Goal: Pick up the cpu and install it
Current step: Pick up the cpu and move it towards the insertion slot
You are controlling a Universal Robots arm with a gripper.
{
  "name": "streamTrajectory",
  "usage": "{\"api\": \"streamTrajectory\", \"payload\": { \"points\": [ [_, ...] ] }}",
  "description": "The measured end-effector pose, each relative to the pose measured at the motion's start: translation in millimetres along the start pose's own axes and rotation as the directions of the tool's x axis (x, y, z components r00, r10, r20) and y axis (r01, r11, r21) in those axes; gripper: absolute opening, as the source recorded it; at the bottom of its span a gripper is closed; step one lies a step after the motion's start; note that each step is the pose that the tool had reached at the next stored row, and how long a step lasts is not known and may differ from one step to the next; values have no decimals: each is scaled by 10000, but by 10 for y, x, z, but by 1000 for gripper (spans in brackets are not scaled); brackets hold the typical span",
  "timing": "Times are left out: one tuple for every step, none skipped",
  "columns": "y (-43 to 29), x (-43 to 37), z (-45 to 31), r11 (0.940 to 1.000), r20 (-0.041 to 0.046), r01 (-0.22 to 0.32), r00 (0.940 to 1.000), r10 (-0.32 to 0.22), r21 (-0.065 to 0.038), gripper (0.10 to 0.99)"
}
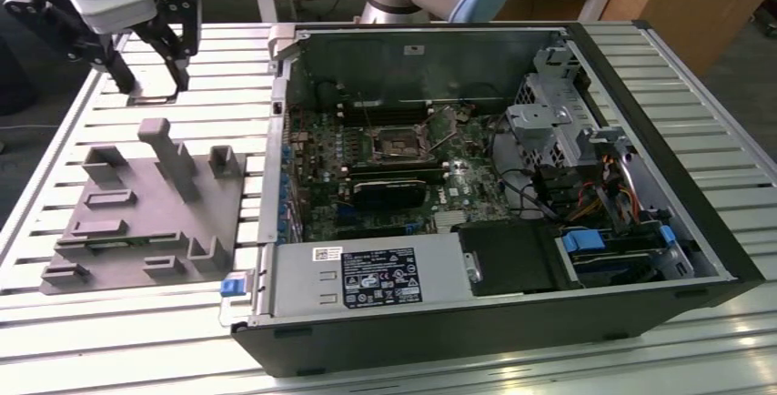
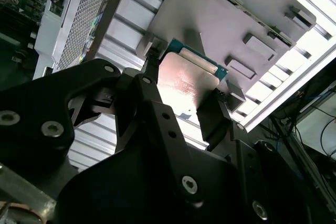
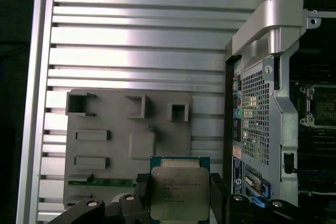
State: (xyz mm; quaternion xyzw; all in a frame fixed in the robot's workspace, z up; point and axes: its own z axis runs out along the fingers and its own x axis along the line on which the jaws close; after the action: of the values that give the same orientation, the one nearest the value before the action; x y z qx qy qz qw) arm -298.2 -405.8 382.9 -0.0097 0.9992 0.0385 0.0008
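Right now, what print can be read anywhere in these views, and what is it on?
cpu top plate: several printed lines, too small to read.
power supply label: dense print, too small to read.
No text can be quoted.

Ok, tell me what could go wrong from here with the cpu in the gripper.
1. The gripper pinches the cpu by two edges alone, above the table; a slip or tilt could drop it.
2. The socket lies low inside the computer case, ringed by walls and cables; the wide gripper might clip the case rim going in.
3. If the cpu arrives slightly rotated, it may not seat in the socket.
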Motion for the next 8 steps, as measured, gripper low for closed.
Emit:
{"api": "streamTrajectory", "payload": {
  "points": [
    [0,-17,0,10000,-1,0,10000,0,0,541],
    [0,-32,-1,10000,-1,0,10000,0,1,541],
    [-1,-47,0,10000,0,0,10000,0,0,541],
    [-1,-65,0,10000,0,0,10000,0,0,541],
    [-1,-80,0,10000,0,1,10000,-1,0,541],
    [-2,-95,0,10000,0,1,10000,-1,0,541],
    [-2,-110,0,10000,0,0,10000,0,0,541],
    [-2,-126,0,10000,0,1,10000,-1,0,541]
  ]
}}
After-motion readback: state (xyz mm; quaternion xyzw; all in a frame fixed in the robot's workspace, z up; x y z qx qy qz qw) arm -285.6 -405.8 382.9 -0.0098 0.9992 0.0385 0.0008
